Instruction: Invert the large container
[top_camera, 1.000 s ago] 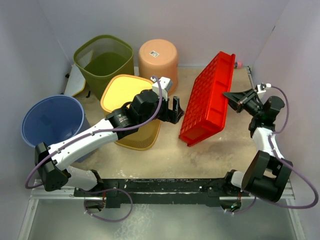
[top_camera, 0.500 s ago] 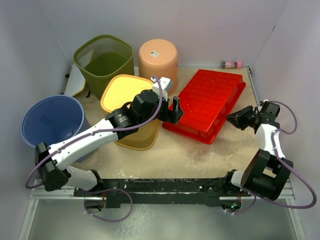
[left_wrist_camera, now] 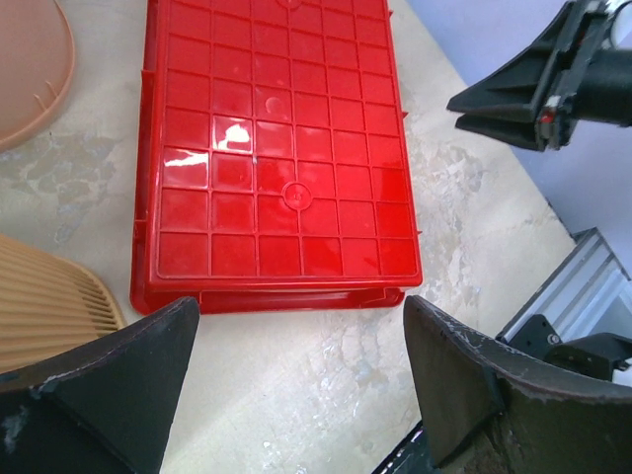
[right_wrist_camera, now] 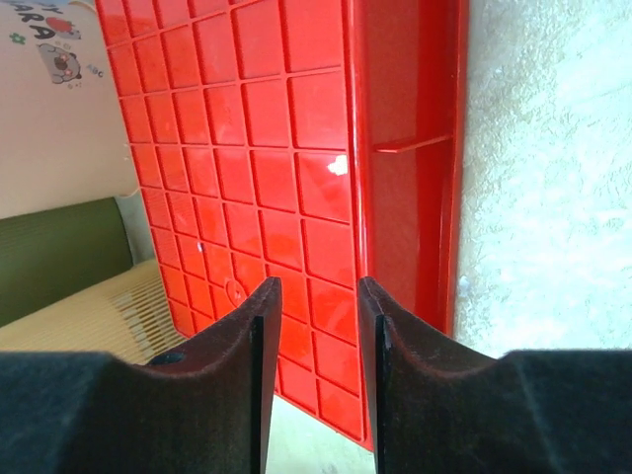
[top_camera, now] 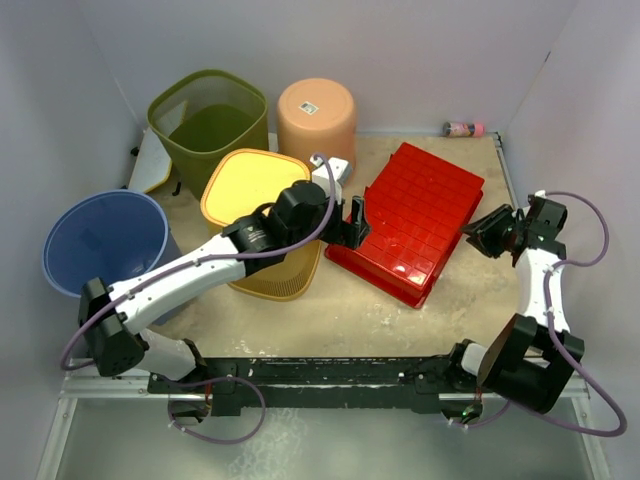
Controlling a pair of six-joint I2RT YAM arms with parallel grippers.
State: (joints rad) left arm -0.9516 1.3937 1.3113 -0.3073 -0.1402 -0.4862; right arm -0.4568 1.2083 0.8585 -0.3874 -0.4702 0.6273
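The large red crate (top_camera: pixel 415 220) lies bottom-up on the table, its gridded underside facing up; it also shows in the left wrist view (left_wrist_camera: pixel 281 148) and the right wrist view (right_wrist_camera: pixel 296 148). My left gripper (top_camera: pixel 355 222) is open and empty at the crate's left end, with its jaws wide apart (left_wrist_camera: pixel 299 311) and just short of the crate's rim. My right gripper (top_camera: pixel 478 232) hovers off the crate's right side, apart from it. Its jaws (right_wrist_camera: pixel 314 286) stand a small gap apart with nothing between them. It also shows in the left wrist view (left_wrist_camera: pixel 513 94).
A yellow slatted basket (top_camera: pixel 255 185) lies under my left arm. An olive bin (top_camera: pixel 205 120) and an upturned orange bucket (top_camera: pixel 316 112) stand at the back. A blue bucket (top_camera: pixel 105 240) is at the left. A small pink bottle (top_camera: pixel 462 128) lies by the back wall.
The crate has dropped from standing on its edge to lying flat, bottom-up. My right gripper let go of it and drew back to the right. My left gripper barely moved.
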